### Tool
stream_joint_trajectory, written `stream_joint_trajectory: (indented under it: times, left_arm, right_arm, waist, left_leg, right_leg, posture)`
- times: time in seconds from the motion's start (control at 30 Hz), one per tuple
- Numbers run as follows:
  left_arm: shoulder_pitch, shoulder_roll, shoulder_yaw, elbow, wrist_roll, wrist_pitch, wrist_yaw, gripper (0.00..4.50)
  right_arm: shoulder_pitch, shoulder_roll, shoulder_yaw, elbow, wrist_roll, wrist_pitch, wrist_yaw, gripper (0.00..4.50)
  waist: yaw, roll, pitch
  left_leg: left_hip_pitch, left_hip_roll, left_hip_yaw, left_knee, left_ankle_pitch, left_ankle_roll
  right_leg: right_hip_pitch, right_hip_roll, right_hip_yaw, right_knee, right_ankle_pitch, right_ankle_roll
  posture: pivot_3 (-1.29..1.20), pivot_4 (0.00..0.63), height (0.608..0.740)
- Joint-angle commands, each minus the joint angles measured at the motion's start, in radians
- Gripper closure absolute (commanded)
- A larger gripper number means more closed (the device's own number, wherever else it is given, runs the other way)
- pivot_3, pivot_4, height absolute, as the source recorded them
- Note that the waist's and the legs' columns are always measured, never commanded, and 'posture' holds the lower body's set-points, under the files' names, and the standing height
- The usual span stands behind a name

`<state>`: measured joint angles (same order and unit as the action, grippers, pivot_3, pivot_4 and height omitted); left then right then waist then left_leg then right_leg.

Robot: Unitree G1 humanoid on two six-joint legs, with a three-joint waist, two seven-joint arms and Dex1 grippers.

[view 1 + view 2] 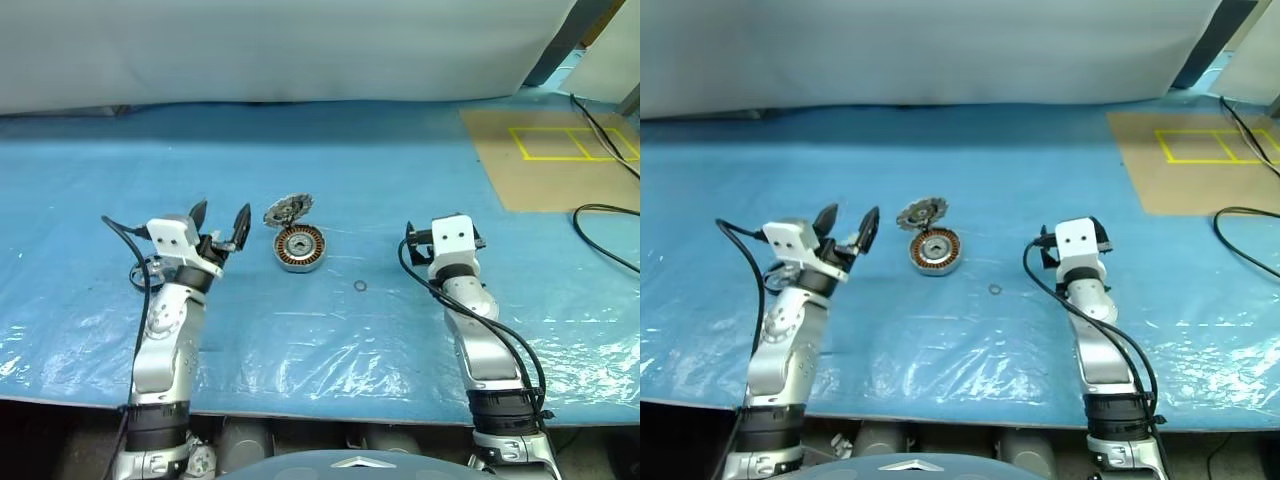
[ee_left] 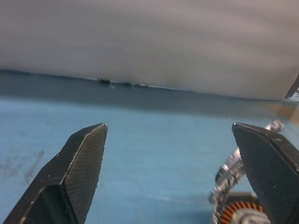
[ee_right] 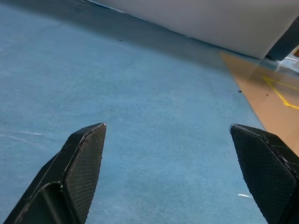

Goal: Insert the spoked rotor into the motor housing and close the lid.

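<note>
The motor housing (image 1: 300,247) sits at mid-frame on the blue sheet (image 1: 330,180), with the lid (image 1: 287,210) tilted against its upper left edge. The left gripper (image 1: 220,226) hangs just left of them, fingers spread wide, holding nothing; the right gripper (image 3: 177,172), right of centre, gapes equally wide and empty.

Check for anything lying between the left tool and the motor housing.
Nothing visible does. The open left tool sits beside the motor housing, with bare blue sheet between. The toothed lid leans behind the housing.
</note>
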<state>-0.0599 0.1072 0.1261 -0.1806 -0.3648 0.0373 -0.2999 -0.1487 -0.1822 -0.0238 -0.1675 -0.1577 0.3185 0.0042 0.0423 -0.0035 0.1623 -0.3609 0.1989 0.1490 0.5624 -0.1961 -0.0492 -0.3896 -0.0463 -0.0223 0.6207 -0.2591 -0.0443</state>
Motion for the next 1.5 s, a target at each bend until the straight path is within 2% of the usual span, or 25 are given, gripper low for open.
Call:
stream_joint_trajectory:
  times: [0.03,0.47,0.57,0.9,1.07,1.17,1.23,1.33,1.5]
  left_arm:
    - [0.006,0.019,0.009,0.003,0.012,-0.060,-0.033,0.00]
    - [0.007,0.066,0.054,0.122,-0.001,-0.158,-0.116,0.00]
    - [0.037,0.078,0.047,0.123,0.007,-0.187,-0.147,0.00]
    - [0.068,0.152,0.054,0.089,-0.103,-0.139,-0.307,0.00]
    - [0.042,0.270,0.037,0.051,-0.234,-0.002,-0.487,0.00]
    - [0.025,0.376,0.016,0.028,-0.304,0.113,-0.631,0.00]
    - [0.004,0.420,0.008,0.048,-0.303,0.137,-0.688,0.00]
    - [-0.038,0.443,0.002,0.079,-0.290,0.156,-0.724,0.00]
    - [-0.058,0.413,-0.022,0.065,-0.271,0.173,-0.707,0.00]
  right_arm:
    - [0.000,0.009,0.005,-0.048,0.008,-0.002,0.007,0.05]
    - [-0.004,-0.011,-0.006,-0.040,0.029,-0.021,0.071,0.05]
    - [-0.016,-0.038,-0.017,-0.039,0.047,-0.011,0.104,0.05]
    - [-0.095,-0.145,-0.034,-0.066,0.152,0.055,0.272,0.05]
    - [-0.176,-0.229,0.017,-0.049,0.249,0.098,0.477,0.05]
    - [-0.234,-0.309,0.073,-0.039,0.317,0.111,0.672,0.05]
    - [-0.286,-0.351,0.114,-0.015,0.340,0.105,0.781,0.05]
    - [-0.389,-0.388,0.205,0.051,0.325,0.056,0.923,0.05]
    - [-0.600,-0.335,0.357,0.211,0.304,-0.013,1.124,0.05]
  waist:
    - [0.001,0.000,0.000]
    - [0.001,0.000,0.000]
    - [0.000,0.000,0.000]
    - [0.002,0.000,0.000]
    - [0.001,0.000,0.000]
    - [0.002,0.001,0.000]
    - [0.001,0.001,0.001]
    - [0.000,0.002,0.001]
    - [-0.004,0.002,0.001]
  left_leg:
    - [0.000,0.000,0.000,0.000,0.000,0.000]
    - [0.000,0.000,0.000,0.000,0.000,0.000]
    - [0.000,0.000,0.000,0.000,0.000,0.000]
    - [0.001,0.001,0.000,0.000,0.000,0.000]
    - [0.001,0.001,0.001,0.000,0.000,0.000]
    - [0.001,0.003,0.001,0.000,0.000,0.000]
    - [0.001,0.003,0.002,0.000,0.000,0.000]
    - [0.001,0.004,0.003,0.001,0.000,0.001]
    - [0.000,0.005,0.005,0.002,0.002,0.003]
  right_leg:
    - [0.000,0.000,0.000,0.000,0.000,0.000]
    - [0.000,-0.001,0.000,0.000,0.000,0.000]
    - [0.000,-0.001,0.000,0.000,0.000,0.000]
    - [0.001,-0.001,0.000,0.000,0.000,0.000]
    - [0.001,0.000,0.000,0.001,0.000,0.000]
    - [0.001,-0.001,0.000,0.001,0.000,-0.001]
    - [0.001,0.000,0.000,0.001,0.000,-0.001]
    - [0.001,-0.001,0.000,0.001,0.000,-0.002]
    - [-0.001,0.000,0.000,0.003,0.000,-0.004]
  posture:
    - [0.00,0.150,0.740]
    - [0.00,0.150,0.740]
    - [0.00,0.150,0.740]
    - [0.00,0.150,0.740]
    - [0.00,0.150,0.740]
    - [0.00,0.150,0.740]
    - [0.00,0.150,0.740]
    - [0.00,0.150,0.740]
    - [0.00,0.150,0.740]
